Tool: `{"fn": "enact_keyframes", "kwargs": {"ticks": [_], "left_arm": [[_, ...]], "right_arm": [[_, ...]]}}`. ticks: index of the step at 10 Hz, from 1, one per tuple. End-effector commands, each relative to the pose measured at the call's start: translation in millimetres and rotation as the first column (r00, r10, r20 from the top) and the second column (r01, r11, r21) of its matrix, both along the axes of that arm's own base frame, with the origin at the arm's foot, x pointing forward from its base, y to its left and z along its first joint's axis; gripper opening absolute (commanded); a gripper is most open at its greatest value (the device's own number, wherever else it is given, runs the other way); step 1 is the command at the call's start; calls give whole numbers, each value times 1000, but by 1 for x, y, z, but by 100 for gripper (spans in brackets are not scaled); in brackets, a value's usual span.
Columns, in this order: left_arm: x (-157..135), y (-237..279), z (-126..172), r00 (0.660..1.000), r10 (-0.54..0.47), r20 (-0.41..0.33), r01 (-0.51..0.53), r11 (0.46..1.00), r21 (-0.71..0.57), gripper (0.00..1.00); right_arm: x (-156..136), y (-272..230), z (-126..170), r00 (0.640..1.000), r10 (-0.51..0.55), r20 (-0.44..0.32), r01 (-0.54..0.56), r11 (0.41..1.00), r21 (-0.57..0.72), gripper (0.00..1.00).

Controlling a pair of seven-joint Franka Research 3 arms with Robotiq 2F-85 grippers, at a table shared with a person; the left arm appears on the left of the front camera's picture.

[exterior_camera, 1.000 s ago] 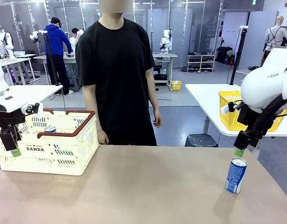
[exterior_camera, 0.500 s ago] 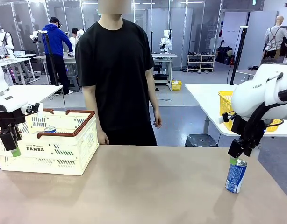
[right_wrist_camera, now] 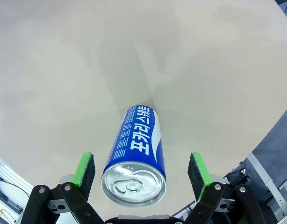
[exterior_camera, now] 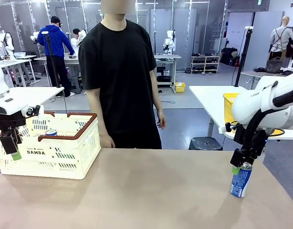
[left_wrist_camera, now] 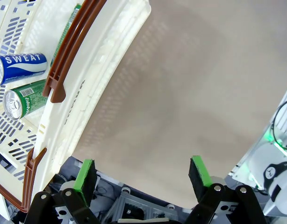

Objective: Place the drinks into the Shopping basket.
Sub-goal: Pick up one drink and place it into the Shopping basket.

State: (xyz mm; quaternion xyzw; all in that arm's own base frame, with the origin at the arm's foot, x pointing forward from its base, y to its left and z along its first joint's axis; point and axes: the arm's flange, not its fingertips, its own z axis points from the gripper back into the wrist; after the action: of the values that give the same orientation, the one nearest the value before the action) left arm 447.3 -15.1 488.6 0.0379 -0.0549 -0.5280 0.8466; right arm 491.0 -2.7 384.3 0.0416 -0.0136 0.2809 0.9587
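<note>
Blue can (right_wrist_camera: 136,154) Korean lettering; basket (exterior_camera: 56,152) "DAMDA"; basket can (left_wrist_camera: 19,66) "SWEAT".

Right tool (exterior_camera: 238,167) lowered around blue can (exterior_camera: 240,181)

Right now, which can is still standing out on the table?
The blue can near the right end effector. It stands upright on the table; the other blue can and two green cans lie in the basket.
</note>
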Motion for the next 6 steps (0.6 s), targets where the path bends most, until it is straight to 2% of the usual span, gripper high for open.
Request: {"fn": "enact_keyframes", "kwargs": {"ticks": [1, 5, 6], "left_arm": [[0, 0, 2, 1000, 6, 6, -6, 1000, 13, 100], [0, 0, 2, 1000, 6, 6, -6, 1000, 13, 100], [0, 0, 2, 1000, 6, 6, -6, 1000, 13, 100]], "right_arm": [[9, -2, -4, 1000, 18, 11, -18, 1000, 17, 100], [9, -1, -8, 1000, 24, 4, -24, 1000, -3, 98], [8, 0, -8, 1000, 7, -5, -7, 1000, -28, 81]]}}
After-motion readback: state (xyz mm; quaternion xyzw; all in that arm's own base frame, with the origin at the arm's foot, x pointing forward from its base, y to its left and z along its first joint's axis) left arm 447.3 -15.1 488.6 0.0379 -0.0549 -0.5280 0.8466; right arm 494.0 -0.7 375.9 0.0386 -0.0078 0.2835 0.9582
